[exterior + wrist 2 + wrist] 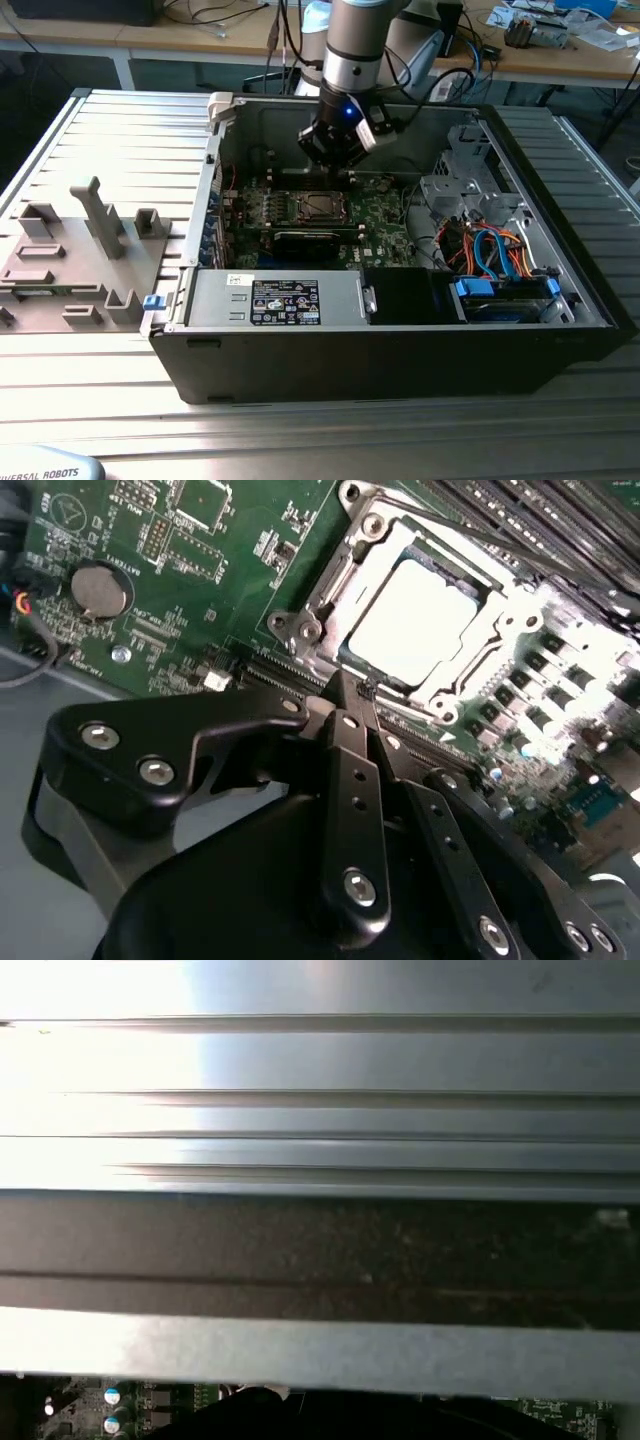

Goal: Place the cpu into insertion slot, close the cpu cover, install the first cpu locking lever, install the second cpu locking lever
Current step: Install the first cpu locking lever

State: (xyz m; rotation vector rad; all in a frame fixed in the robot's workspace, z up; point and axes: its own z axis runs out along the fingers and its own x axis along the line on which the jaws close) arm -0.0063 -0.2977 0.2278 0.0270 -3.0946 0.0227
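One arm in play: gripper (350, 695) sits inside the open PC case (400, 360), just off the edge of the insertion slot (318, 207) on the motherboard (190, 590). Jaws look pressed together w/ nothing between them in the second wrist view, tips meeting at a point right beside the socket frame; my read is that's the pose for pushing thin hardware, not for carrying. CPU (415, 620) is already seated in the slot: flat square, dull silver top, washed out bright by glare, sitting flush and square to the frame. CPU cover (470, 680) appears down over it, silver frame plate w/ the chip showing through its window, screw heads at the corners. A thin wire lever (460, 535) runs along the far side of the socket; can't tell if it's latched. So judging by layout, placement + cover are done and lever work is where it stands. Coin cell (98, 590) sits well apart from the socket. Empty part fixture (80, 260) lies outside the case on the exterior view's left.
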